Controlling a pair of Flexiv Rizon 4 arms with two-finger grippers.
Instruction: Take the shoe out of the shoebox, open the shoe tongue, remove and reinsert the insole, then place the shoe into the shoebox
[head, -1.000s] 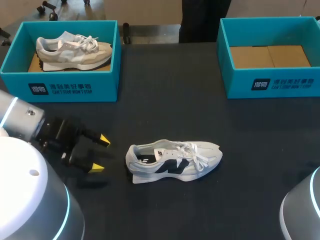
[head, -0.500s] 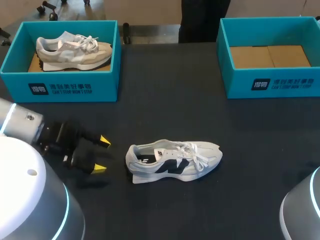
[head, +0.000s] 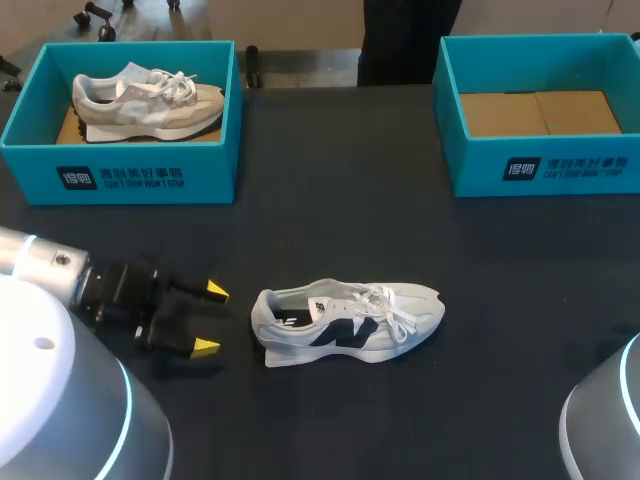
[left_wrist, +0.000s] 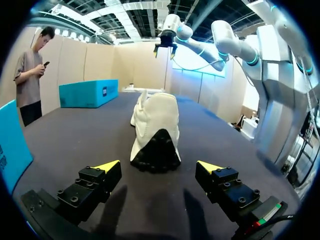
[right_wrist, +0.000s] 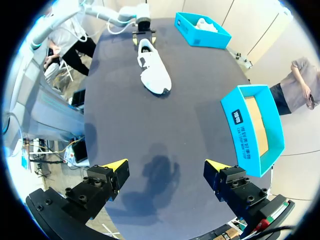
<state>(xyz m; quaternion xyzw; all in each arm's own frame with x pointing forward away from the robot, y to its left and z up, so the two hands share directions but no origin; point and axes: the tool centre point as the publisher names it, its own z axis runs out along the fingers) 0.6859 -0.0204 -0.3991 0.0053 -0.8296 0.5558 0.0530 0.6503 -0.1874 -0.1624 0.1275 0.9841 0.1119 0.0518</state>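
A white shoe with dark side markings (head: 345, 322) lies on its sole in the middle of the dark table, toe pointing right. My left gripper (head: 212, 318) stands open just left of its heel, apart from it. In the left wrist view the shoe's heel (left_wrist: 155, 135) sits straight ahead of the open left gripper (left_wrist: 157, 165), between the lines of the two fingers. My right gripper (right_wrist: 166, 164) hangs open high above the table's right side, holding nothing, with the shoe (right_wrist: 154, 70) far ahead of it. The empty teal shoebox (head: 540, 160) stands at the back right.
A second teal shoebox (head: 120, 165) at the back left holds a beige shoe (head: 145, 100). In the right wrist view the empty box (right_wrist: 255, 125) lies beside my right gripper and the other box (right_wrist: 202, 30) far ahead. Bare tabletop surrounds the shoe.
My left gripper has slid a little to the right, toward the shoe's heel, staying open. The shoe and the boxes have not moved.
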